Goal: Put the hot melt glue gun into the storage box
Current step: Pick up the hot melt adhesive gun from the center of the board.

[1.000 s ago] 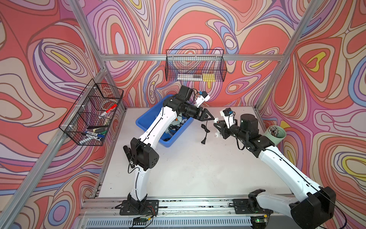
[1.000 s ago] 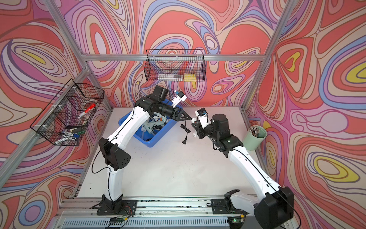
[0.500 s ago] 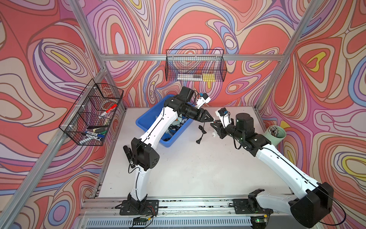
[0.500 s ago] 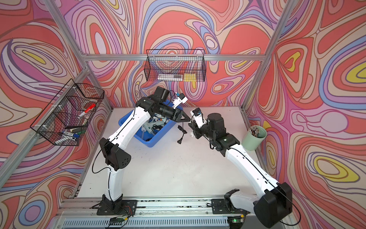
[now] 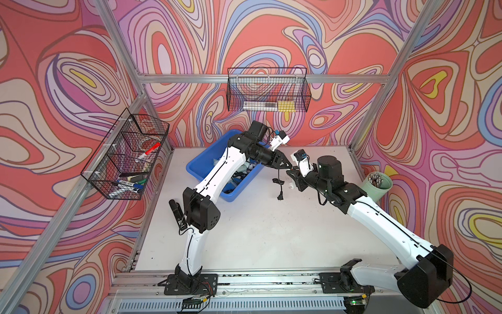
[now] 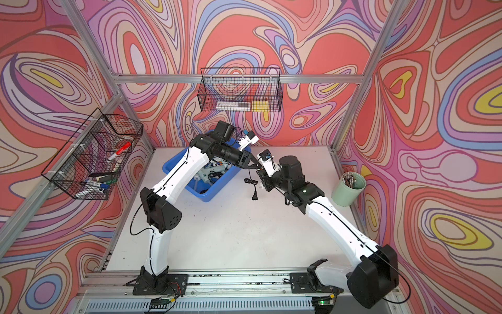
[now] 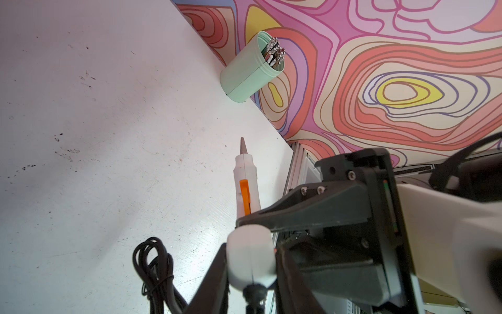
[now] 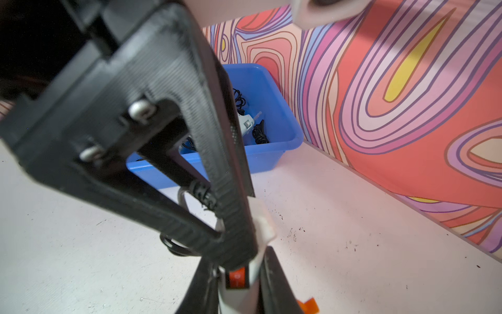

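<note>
storage box (image 5: 196,168) left, glue gun (image 7: 245,174) right

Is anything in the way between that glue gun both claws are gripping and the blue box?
Nothing visible does. The glue gun, clamped by the left gripper and the right gripper, hangs beside the storage box; only its own cord dangles between. The left arm reaches across over the box.

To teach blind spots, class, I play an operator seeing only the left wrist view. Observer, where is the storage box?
Observer: The storage box sits on the table beneath the left arm.
Operator: Is it empty?
Observer: No, other glue guns and black cords lie inside.
Operator: Where is the held gun's plug?
Observer: The plug hangs low beside the box; whether it touches the table is unclear.
</note>
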### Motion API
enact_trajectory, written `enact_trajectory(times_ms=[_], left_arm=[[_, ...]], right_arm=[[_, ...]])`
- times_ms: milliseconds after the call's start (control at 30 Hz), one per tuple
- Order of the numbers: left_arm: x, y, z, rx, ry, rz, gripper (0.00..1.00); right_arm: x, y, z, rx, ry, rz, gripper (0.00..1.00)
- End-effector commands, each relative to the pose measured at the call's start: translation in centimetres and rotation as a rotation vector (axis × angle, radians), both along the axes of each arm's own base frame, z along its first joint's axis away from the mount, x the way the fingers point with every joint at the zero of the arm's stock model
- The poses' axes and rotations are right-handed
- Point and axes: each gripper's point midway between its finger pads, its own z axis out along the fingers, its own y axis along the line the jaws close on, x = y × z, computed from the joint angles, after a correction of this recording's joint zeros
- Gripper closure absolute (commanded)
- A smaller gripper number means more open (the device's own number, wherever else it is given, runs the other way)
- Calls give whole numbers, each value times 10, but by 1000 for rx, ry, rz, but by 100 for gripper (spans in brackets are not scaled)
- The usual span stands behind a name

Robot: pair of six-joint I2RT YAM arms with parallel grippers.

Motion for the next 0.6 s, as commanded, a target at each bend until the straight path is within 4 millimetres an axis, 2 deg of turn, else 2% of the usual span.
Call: enact_trajectory(times_ms=[0, 167, 267, 333, 400, 567], left_arm=[[-11, -10, -1, -14, 38, -44, 76], [-14, -12, -3, -17, 53, -53, 77], [-17, -14, -3, -23, 62, -63, 56], [-17, -15, -3, -22, 61, -63, 56], [-17, -14, -4, -18, 61, -60, 59], [-16, -14, -7, -5, 63, -57, 82]], right_arm=[[4, 5, 16, 3, -47, 1, 100], [6, 6, 14, -7, -49, -9, 100], [7, 6, 13, -12, -55, -17, 100], [8, 6, 13, -14, -56, -16, 100], [8, 6, 12, -14, -55, -15, 100], [7, 7, 13, -14, -59, -15, 100]])
